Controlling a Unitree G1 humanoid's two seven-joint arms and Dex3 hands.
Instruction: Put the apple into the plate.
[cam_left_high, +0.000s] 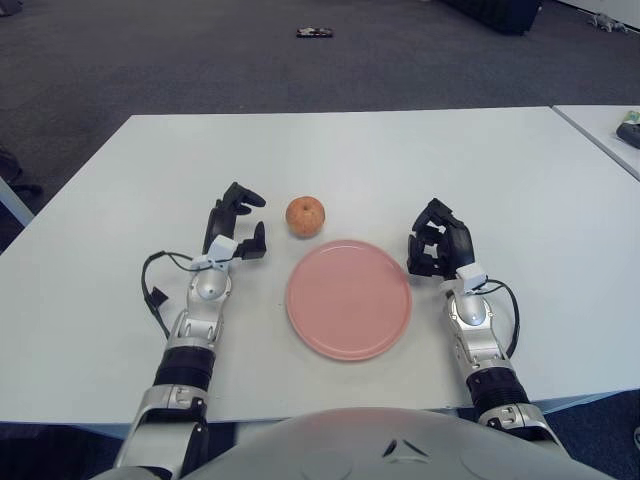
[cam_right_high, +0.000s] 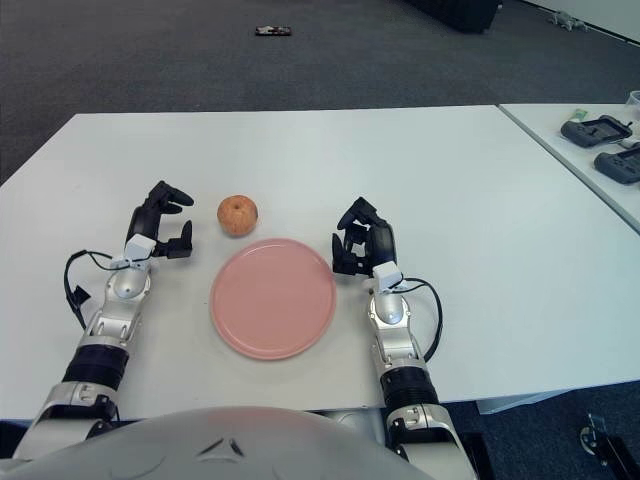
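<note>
A reddish-orange apple (cam_left_high: 305, 216) sits on the white table just beyond the far left rim of a round pink plate (cam_left_high: 349, 299). The plate holds nothing. My left hand (cam_left_high: 237, 225) is just left of the apple, a small gap apart, fingers spread and holding nothing. My right hand (cam_left_high: 438, 243) is beside the plate's right rim, fingers curled and holding nothing.
The white table (cam_left_high: 340, 150) stretches far behind the apple. A second table (cam_right_high: 590, 140) at the right carries dark handheld devices (cam_right_high: 598, 130). A small dark object (cam_left_high: 314, 33) lies on the grey carpet far behind.
</note>
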